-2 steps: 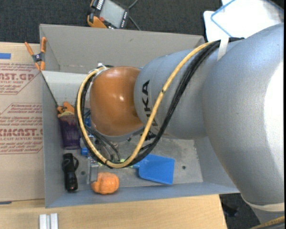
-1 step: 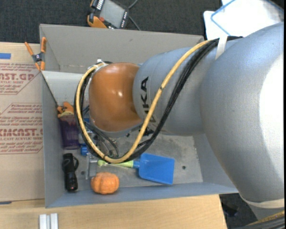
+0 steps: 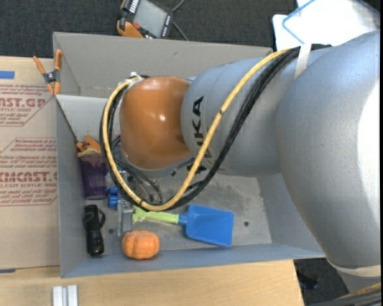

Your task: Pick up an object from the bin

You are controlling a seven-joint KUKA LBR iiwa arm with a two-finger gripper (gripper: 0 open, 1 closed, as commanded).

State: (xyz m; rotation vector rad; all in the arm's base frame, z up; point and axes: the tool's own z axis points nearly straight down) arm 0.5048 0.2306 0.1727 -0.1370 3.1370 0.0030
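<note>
The pincer (image 3: 126,220) hangs under the arm's orange cover (image 3: 153,123), near the lower left corner of the bin (image 3: 67,203); I cannot tell how wide it stands. The green handle of a blue toy shovel (image 3: 207,225) ends right at it. An orange pumpkin-shaped ball (image 3: 140,245) lies just below, and a black gadget (image 3: 93,231) sits nearer the left wall.

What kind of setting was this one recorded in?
Probably a robotics lab's bin-picking test station: a KUKA arm over a grey metal bin of loose toys, among them a blue shovel and an orange pumpkin shape.
</note>
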